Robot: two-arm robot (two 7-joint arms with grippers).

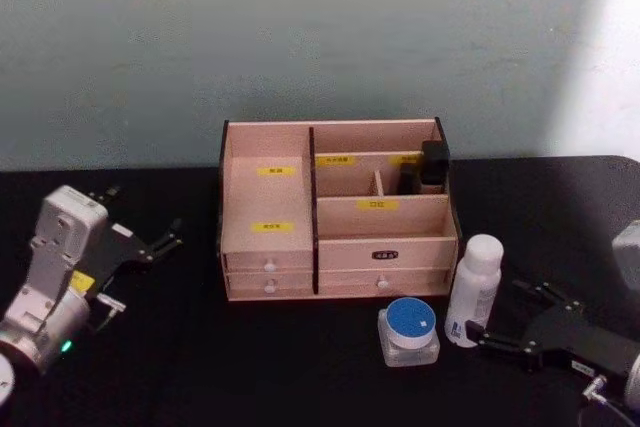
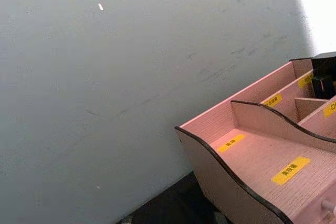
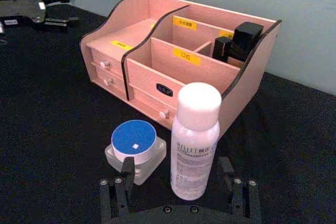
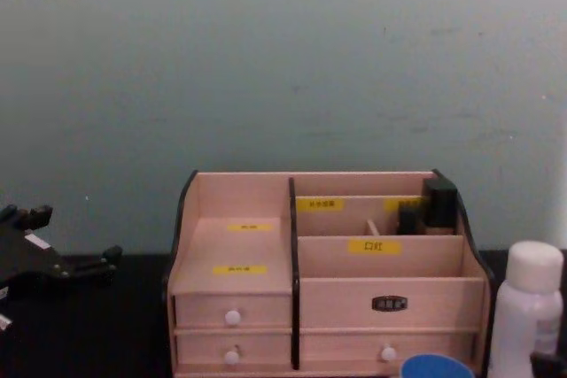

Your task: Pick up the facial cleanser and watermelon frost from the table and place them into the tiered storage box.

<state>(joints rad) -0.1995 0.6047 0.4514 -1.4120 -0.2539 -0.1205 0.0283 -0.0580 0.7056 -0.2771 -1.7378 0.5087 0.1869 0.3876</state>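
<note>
Now, with our right gripper (image 1: 497, 312) low on the table (image 1: 200, 347), jaws spread at the upright cleanser (image 1: 474, 292) beside the jar (image 1: 409, 332) before the box (image 1: 430, 252), we should ease in and pinch mid-body; left gripper (image 1: 145, 217) idles, spread.

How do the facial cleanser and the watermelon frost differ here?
The facial cleanser is a tall slim white bottle; the watermelon frost is a squat clear jar. The cleanser's cap is rounded white, the frost's lid flat blue. Both stand upright before the tiered storage box, by the open right end effector.
</note>
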